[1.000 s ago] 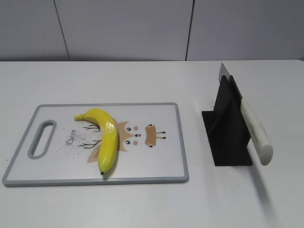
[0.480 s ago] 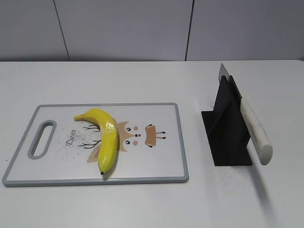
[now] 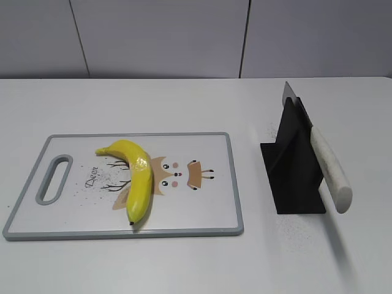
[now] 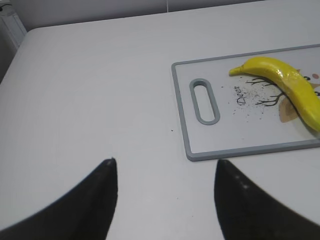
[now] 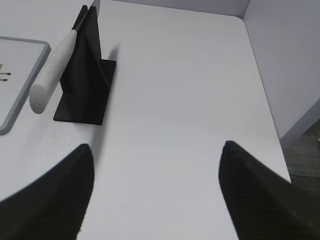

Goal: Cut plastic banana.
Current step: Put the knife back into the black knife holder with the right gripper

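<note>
My left gripper (image 4: pixel 165 172) is hovering wide open over the bare white counter (image 3: pixel 184 104) near its left edge, holding nothing, its two dark fingers (image 4: pixel 95 200) spread well apart just short of the cutting board's handle end. My right gripper (image 5: pixel 157 167) is hanging likewise open and empty over the counter's right side, its fingers (image 5: pixel 255 195) framing clear tabletop close to the right edge, where the surface is dropping off beside a grey wall.

The plastic banana (image 3: pixel 136 174) is lying on the grey-rimmed cutting board (image 3: pixel 208 147), which is sitting toward the front left of the counter. The banana is resting on the left half of the board, its stem end pointing toward the slotted handle (image 3: pixel 54 179) and its dark tip reaching toward the board's front rim. It is partly covering a printed deer cartoon (image 3: pixel 177 174), and a shiny band is catching the light around its middle. In the left wrist view the banana (image 4: pixel 285 87) is appearing at the far right, well apart from my fingers.

A knife (image 3: pixel 327 165) with a speckled white handle is sitting tilted in a black stand (image 3: pixel 294 168) toward the right of the counter, blade tip poking up behind, handle sloping down toward the front edge. Fine dark specks are dusting the counter around the stand.
</note>
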Tool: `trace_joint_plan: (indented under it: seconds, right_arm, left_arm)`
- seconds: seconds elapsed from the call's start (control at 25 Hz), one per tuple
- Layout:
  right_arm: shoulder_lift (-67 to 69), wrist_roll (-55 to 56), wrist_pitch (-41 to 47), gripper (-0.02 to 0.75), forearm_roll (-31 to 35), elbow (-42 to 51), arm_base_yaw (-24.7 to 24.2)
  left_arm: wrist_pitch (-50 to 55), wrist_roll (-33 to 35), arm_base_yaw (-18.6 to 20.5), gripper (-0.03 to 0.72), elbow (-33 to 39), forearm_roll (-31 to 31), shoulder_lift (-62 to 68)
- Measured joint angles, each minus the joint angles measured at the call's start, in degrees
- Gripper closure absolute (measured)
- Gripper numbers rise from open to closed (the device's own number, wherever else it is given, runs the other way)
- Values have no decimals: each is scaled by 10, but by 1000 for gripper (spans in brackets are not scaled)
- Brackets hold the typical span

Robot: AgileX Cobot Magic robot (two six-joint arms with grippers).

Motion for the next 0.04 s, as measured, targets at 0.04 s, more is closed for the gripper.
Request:
trace_joint_plan:
  seconds: [0.04]
  right_arm:
    - [0, 0, 0, 149, 0, 0, 0]
  left_arm:
    - [0, 0, 0, 100, 0, 0, 0]
